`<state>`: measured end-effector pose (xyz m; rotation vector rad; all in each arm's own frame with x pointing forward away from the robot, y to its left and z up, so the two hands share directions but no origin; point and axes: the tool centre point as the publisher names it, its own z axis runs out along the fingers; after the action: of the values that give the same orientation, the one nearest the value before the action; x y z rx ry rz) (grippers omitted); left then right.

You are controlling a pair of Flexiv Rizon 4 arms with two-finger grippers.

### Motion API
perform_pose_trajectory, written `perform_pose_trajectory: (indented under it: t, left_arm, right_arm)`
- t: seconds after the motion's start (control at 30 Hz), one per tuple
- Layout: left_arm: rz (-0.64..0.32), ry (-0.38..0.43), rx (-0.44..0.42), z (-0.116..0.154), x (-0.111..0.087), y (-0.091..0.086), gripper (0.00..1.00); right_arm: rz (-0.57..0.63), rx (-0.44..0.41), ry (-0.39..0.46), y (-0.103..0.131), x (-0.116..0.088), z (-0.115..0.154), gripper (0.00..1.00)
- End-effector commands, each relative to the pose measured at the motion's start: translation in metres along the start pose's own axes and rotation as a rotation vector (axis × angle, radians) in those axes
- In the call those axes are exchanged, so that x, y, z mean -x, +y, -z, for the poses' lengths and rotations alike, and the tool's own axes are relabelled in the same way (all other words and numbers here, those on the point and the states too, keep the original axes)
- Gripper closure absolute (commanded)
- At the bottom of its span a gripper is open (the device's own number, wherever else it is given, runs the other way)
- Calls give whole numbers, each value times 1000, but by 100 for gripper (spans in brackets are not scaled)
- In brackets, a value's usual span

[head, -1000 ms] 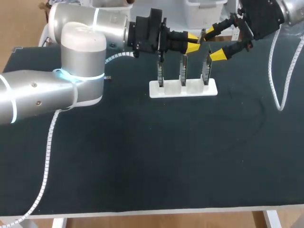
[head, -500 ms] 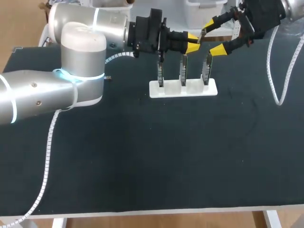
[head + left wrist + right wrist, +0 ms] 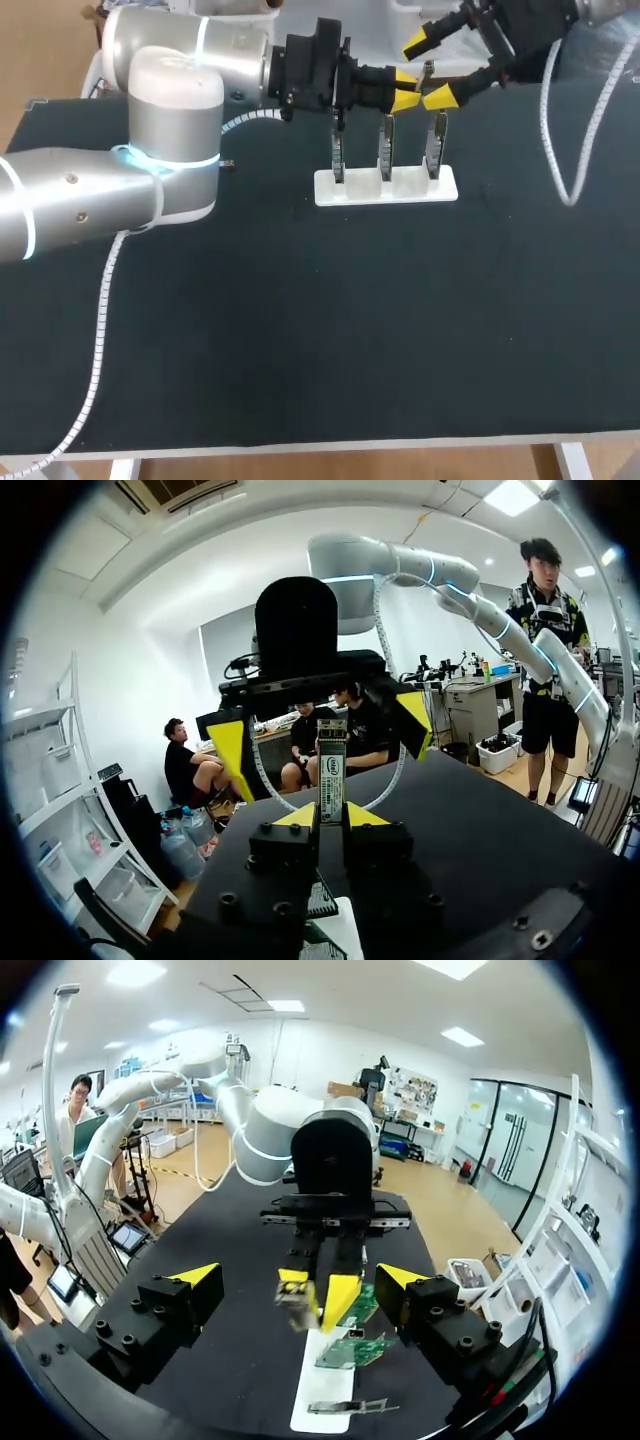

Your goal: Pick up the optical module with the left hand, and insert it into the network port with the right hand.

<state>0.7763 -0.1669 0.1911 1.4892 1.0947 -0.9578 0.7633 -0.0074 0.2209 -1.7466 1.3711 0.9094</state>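
Left gripper (image 3: 330,815) is pinching the optical module (image 3: 331,765); right gripper (image 3: 298,1276), fingers wide, should be closing squarely around it.

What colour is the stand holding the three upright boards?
White. The stand shows best in the head view, against the dark table.

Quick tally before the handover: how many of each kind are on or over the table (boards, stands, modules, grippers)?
circuit boards: 3, upright on the stand
white stand: 1
optical module: 1, held in the left gripper
grippers: 2, the left gripper and the right gripper, which is open
Total: 7
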Motion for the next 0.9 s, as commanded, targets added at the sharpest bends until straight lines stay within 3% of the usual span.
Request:
perform_pose_trajectory:
  t: [0.03, 0.63, 0.9]
  left_arm:
    - [0, 1, -5, -1, 0, 2, 100]
    - [0, 1, -5, -1, 0, 2, 100]
    - [0, 1, -5, -1, 0, 2, 100]
  right_arm:
    - [-13, 23, 14, -12, 0, -3, 0]
    - [-16, 25, 11, -13, -1, -4, 0]
    - [-25, 1, 16, -2, -4, 7, 0]
